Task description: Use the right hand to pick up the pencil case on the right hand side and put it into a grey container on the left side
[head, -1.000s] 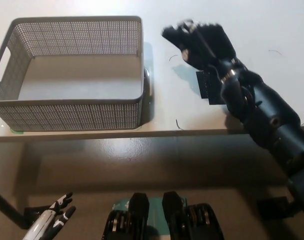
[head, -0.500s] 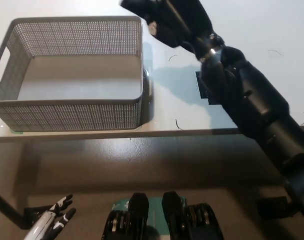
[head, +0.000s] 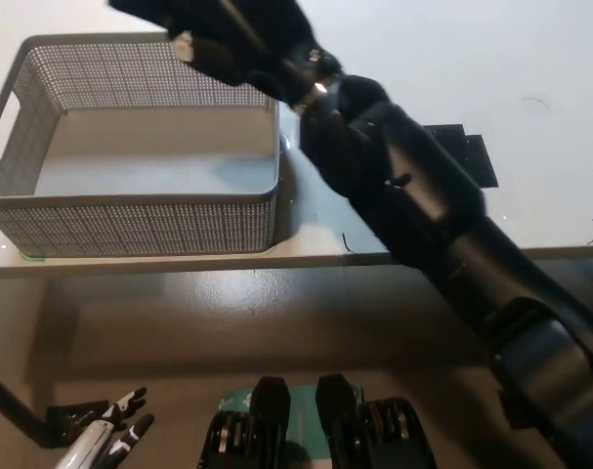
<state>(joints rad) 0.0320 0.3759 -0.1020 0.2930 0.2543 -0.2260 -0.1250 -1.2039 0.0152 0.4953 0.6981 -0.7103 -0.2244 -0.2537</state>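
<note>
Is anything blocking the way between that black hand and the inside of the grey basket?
Nothing visible does. The right hand hangs above the far right corner of the grey basket, whose top is open and whose floor shows bare. Whether the dark hand holds the pencil case cannot be told.

My right hand point(head: 232, 39) is black, my left hand point(head: 110, 435) white with dark fingertips. The container point(head: 130, 225) is grey perforated mesh. The table point(head: 530, 59) is off-white with a black patch point(head: 462, 156).
</note>
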